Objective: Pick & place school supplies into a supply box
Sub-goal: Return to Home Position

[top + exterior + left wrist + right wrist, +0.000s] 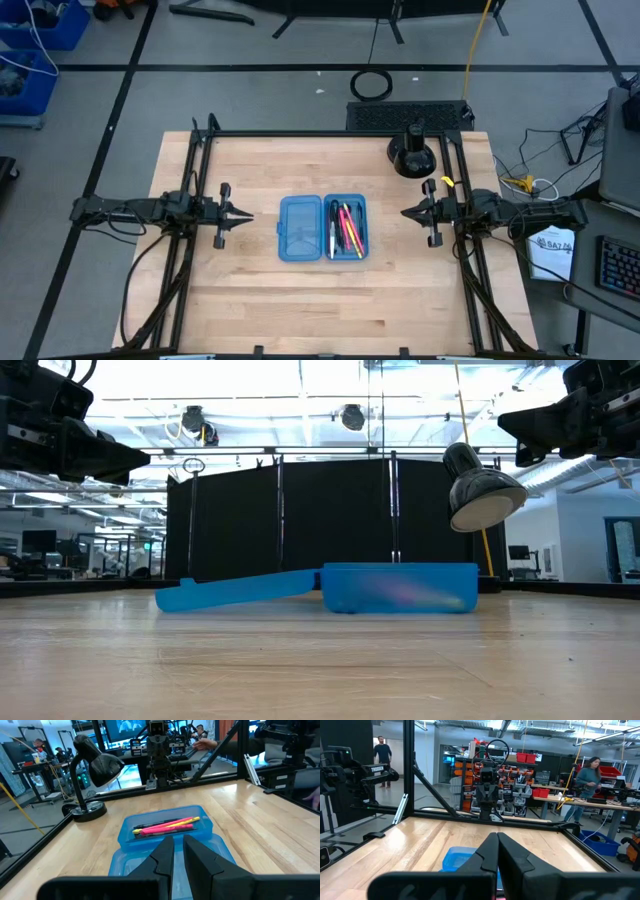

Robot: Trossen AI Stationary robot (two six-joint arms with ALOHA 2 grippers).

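Observation:
The blue supply box (322,228) lies open in the middle of the table, both halves flat on the wood. Its right half (346,229) holds the school supplies (167,825): pink pens, a yellow pencil and black pens, lying lengthwise. The left half (298,229) holds nothing that I can see. My left gripper (245,215) hovers level at the table's left, clear of the box, its fingers a narrow gap apart (178,840). At the table's right, also clear of the box, my right gripper (405,212) hovers level with its fingers together (497,836).
A black desk lamp (412,155) stands at the far right of the table, its head hanging over the wood (480,490). A black metal frame (330,133) runs around the table's edges. Bare wood lies near and far of the box.

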